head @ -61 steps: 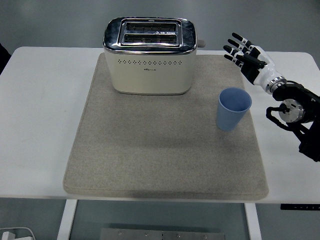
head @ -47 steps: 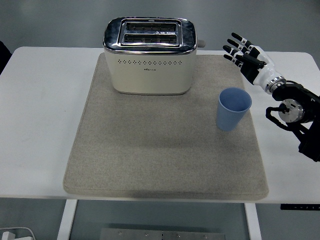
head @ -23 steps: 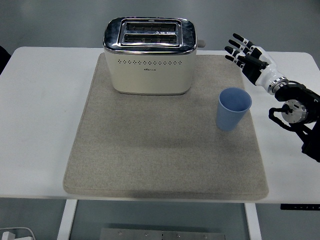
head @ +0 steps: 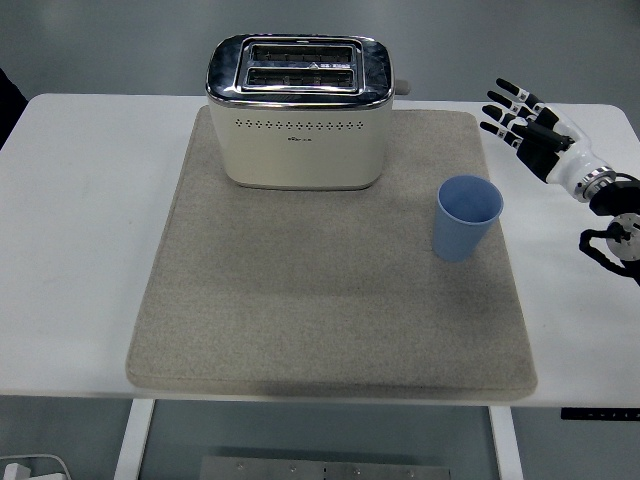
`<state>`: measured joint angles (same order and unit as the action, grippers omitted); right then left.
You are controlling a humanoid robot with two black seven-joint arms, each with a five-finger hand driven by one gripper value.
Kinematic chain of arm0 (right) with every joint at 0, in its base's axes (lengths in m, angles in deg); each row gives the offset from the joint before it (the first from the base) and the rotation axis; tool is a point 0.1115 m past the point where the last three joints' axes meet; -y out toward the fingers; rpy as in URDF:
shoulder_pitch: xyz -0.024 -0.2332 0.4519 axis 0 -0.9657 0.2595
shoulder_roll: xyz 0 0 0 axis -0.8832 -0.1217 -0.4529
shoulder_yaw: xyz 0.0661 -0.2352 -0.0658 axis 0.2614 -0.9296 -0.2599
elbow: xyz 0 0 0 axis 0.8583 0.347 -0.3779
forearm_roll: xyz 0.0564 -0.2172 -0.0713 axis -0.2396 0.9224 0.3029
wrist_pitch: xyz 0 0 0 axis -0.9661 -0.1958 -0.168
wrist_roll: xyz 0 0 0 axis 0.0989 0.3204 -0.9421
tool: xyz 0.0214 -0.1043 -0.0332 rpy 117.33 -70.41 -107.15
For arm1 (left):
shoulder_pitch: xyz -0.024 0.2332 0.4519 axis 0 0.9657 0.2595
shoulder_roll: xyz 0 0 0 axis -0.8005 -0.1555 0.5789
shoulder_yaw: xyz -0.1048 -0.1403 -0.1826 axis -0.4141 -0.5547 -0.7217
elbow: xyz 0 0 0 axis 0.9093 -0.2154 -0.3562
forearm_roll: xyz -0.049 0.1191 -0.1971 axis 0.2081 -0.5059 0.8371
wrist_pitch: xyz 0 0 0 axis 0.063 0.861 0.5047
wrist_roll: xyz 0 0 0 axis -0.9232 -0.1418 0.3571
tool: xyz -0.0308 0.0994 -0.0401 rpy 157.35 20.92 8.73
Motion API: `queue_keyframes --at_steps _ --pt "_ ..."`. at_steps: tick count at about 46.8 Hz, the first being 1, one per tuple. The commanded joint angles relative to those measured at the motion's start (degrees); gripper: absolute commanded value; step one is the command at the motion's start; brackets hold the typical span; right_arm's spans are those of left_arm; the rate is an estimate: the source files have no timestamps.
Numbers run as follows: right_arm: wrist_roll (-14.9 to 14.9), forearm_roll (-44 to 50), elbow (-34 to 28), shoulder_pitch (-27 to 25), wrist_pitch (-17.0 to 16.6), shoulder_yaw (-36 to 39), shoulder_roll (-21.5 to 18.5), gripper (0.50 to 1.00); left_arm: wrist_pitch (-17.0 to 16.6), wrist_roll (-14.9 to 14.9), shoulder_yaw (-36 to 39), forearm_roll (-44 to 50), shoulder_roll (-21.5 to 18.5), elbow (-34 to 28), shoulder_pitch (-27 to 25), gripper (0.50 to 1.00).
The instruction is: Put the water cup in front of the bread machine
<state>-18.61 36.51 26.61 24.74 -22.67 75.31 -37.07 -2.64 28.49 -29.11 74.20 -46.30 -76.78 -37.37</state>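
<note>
Blue cup [head: 467,217] upright; right hand [head: 535,130] apart.

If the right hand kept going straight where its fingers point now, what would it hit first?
Probably nothing: the right hand points up-left, past the mat's far right corner toward the table's back edge. Depth is unclear.
</note>
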Motion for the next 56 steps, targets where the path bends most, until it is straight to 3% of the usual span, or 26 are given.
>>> queue_keyframes --at_steps 1,22,29,35,42,56 --pt "-0.03 -0.01 1.71 -1.12 -0.86 0.14 2.3 0.913 0.0 0.0 -0.01 -0.12 0.0 -0.03 -0.07 1.0" --pt "-1.17 0.34 17.62 -8.68 -3.06 0.4 17.41 0.913 0.0 0.0 -0.01 -0.12 0.0 -0.11 -0.07 1.0" --pt "-3.72 0.25 18.51 -10.26 -7.19 0.4 20.49 0.913 0.0 0.0 -0.01 -0.12 0.0 -0.12 -0.07 1.0" --pt "-4.42 0.34 19.91 -11.66 -9.04 0.49 22.25 0.913 0.0 0.0 0.08 -0.12 0.0 -0.12 -0.07 1.0" --pt "-7.85 1.04 22.98 -13.42 -9.65 0.4 23.83 0.913 0.0 0.0 0.08 -0.12 0.0 -0.12 -0.07 1.0" --pt "-8.2 1.84 26.68 -15.8 -9.57 0.4 24.36 0.913 0.0 0.0 0.08 -0.12 0.0 -0.12 -0.07 1.0"
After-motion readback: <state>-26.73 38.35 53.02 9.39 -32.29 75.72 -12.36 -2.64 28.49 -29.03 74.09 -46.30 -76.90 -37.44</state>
